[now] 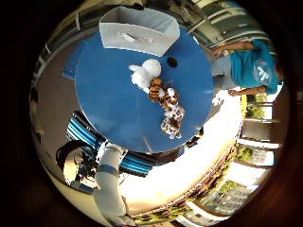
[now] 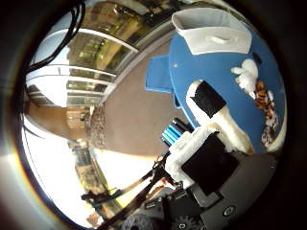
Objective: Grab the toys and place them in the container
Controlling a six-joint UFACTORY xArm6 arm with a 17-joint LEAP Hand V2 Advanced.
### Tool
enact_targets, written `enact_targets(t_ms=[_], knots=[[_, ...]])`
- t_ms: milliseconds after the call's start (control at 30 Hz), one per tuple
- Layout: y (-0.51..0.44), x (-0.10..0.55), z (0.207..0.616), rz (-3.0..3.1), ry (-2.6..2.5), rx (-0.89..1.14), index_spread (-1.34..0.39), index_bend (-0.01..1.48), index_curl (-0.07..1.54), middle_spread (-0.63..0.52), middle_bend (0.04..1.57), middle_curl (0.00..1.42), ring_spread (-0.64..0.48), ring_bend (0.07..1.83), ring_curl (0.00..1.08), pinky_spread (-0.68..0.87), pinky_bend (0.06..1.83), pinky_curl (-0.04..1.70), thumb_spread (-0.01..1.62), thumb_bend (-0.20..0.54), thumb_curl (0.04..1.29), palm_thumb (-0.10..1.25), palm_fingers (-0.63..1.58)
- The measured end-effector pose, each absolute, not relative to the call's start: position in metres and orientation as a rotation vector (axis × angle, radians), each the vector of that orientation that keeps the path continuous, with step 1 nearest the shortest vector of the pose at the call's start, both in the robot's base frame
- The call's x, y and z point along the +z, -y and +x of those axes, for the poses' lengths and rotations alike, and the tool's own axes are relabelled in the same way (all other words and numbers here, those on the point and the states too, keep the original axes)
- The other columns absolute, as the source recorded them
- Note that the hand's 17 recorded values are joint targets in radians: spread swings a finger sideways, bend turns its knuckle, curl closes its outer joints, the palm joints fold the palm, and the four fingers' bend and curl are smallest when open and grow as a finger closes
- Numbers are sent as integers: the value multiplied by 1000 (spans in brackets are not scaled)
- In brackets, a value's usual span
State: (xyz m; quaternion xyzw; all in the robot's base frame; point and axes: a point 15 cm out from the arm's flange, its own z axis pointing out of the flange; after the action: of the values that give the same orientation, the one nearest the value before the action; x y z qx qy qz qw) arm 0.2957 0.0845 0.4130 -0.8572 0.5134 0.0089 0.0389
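On the round blue table [image 1: 113, 94] lie three soft toys in a row. A white plush toy [image 1: 146, 73] lies nearest the container, an orange striped tiger [image 1: 157, 90] beside it, and a spotted brown-and-white toy [image 1: 173, 118] at the far end. The grey fabric container [image 1: 137, 29] stands at the table's edge with its rope handle facing the toys. My hand [image 2: 211, 139] is high above the table, far from the toys. One white and black finger reaches out straight in the thumb side view. Nothing is held.
A small dark round object [image 1: 172, 62] sits on the table between the white toy and the container. A blue chair [image 1: 102, 142] stands beside the table. A person in a teal shirt [image 1: 251, 66] sits past the table's edge.
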Motion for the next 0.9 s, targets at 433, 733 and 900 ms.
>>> enact_targets(t_ms=[433,733,900], knots=[[74,429,362,-2167,-2301,121,-100,121,280,42,173,297,318,357,342,503,564,297,1225,-44,342,530,352],[148,354,367,-1962,-2603,205,3,136,236,89,196,321,328,472,362,519,679,305,1216,-31,320,440,339],[162,286,356,-1913,-2657,271,36,145,225,105,206,339,332,505,359,523,706,296,1204,-33,312,401,347]])
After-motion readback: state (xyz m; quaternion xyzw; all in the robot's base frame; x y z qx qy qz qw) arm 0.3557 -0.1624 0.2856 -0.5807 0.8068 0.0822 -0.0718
